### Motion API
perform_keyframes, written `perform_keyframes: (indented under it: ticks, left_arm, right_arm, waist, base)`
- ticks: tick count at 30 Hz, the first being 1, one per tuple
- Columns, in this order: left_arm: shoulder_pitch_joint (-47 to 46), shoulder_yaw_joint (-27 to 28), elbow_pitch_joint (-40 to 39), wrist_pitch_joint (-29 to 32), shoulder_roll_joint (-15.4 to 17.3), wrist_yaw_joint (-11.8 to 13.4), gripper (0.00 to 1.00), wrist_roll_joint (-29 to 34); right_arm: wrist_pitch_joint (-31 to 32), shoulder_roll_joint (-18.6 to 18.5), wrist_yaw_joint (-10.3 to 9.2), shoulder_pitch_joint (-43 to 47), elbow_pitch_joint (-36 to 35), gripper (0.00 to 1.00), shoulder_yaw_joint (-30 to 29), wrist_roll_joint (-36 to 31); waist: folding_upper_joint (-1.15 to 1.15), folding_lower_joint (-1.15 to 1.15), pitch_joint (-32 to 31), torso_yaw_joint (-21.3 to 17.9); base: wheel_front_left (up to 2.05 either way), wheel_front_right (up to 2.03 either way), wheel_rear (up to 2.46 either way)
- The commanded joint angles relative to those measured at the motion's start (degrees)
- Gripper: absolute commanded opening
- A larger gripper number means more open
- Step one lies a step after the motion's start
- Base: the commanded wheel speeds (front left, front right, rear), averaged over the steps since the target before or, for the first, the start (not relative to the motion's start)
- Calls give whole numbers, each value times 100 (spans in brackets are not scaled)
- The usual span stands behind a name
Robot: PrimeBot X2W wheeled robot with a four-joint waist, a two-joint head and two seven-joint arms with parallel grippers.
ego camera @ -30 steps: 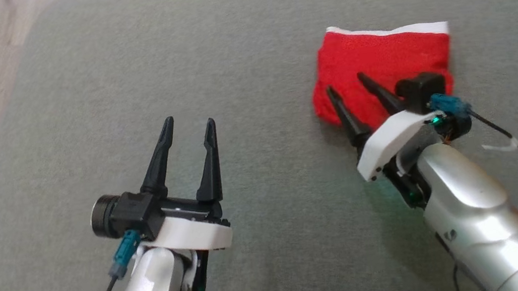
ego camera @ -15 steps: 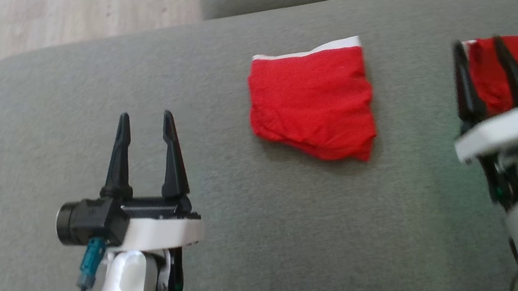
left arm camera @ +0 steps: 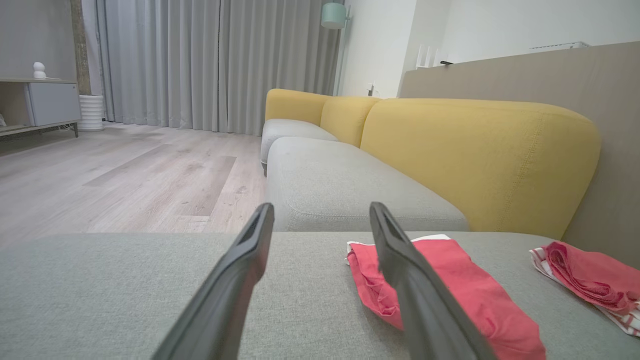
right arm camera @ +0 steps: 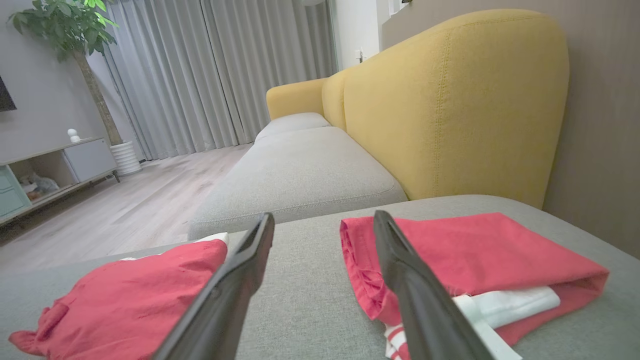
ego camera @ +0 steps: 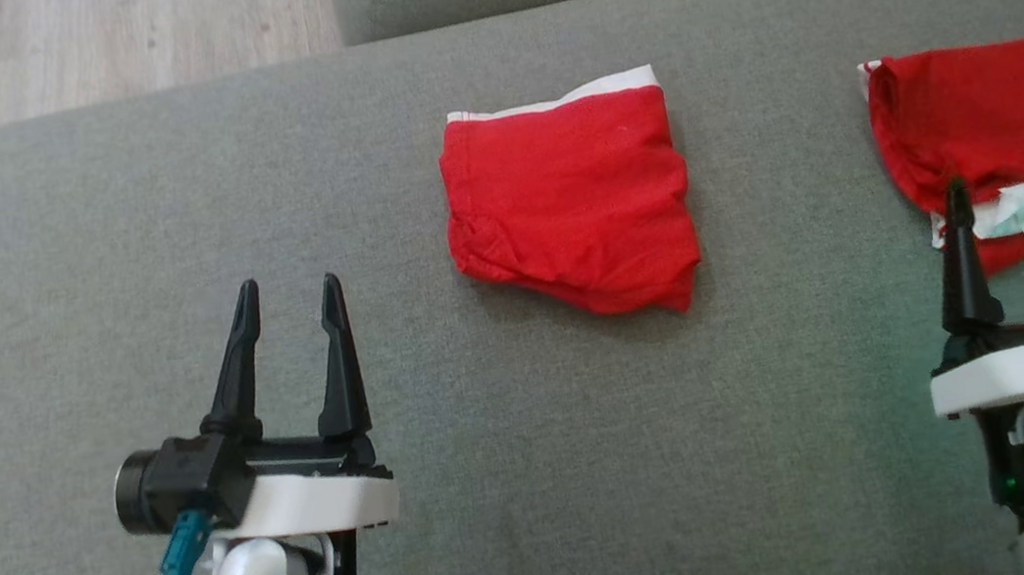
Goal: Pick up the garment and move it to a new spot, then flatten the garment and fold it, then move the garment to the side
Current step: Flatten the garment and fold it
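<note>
Found the folded red garment [ego camera: 571,205] lying at the centre of the frame on the grey sofa cushion [ego camera: 70,237], well apart from both tools. Saw the left tool [ego camera: 288,284] at lower left and the right tool [ego camera: 996,184] at lower right, each released, fingers spread, grasping nothing. Placed the right tool's tips over the near edge of a second red garment [ego camera: 993,105] at the right edge of the frame; could not tell whether touching.

Judged the centre piece already folded and set down, and took the step in hand to be a fresh pick-up at the right. Reckoned the next move to call for lowering the right tool onto that near edge and pinching all layers together, not the top one alone.

Read both cloths as thin, soft knit. Noted a rough rectangle at centre, white band along its upper edge, creases toward the lower right corner. Noted white, striped trim poking from the second, loosely doubled. Took the cushion for coarse woven fabric with rounded corners, before a plump yellow backrest [left arm camera: 475,160].
</note>
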Motion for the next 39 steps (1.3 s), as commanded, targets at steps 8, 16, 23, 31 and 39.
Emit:
perform_keyframes:
  ticks: [8, 16, 23, 31, 39]
  left_arm:
    - [-520, 74, -236, -29, 24, -24, 100, 72]
    - [-813, -58, -219, -29, 23, -25, 100, 142]
    - [-1068, -265, -298, -29, 23, 49, 100, -2]
    - [-1147, -429, -326, -29, 23, 151, 100, -125]
    - [-1044, -341, -279, -29, 23, 185, 100, -120]
  right_arm:
    - [30, -7, -5, -407, -359, 0, 380, 25]
    - [269, -7, -5, -1278, -128, 0, 610, -295]
    - [805, -7, -5, -2348, 713, 0, 820, -513]
    - [1157, -116, -5, -3047, 2494, 0, 971, -823]
    - [378, -13, -5, -3314, 2773, 0, 1849, -440]
  waist:
    - [0, 0, 574, 158]
    - [0, 0, 1180, 532]
    - [0, 0, 1535, 1002]
    - [0, 0, 1579, 1248]
    - [0, 0, 1354, 1137]
  base:
    - [0, 0, 0]
    - [0, 0, 0]
    - [0, 0, 0]
    - [0, 0, 0]
    - [0, 0, 0]
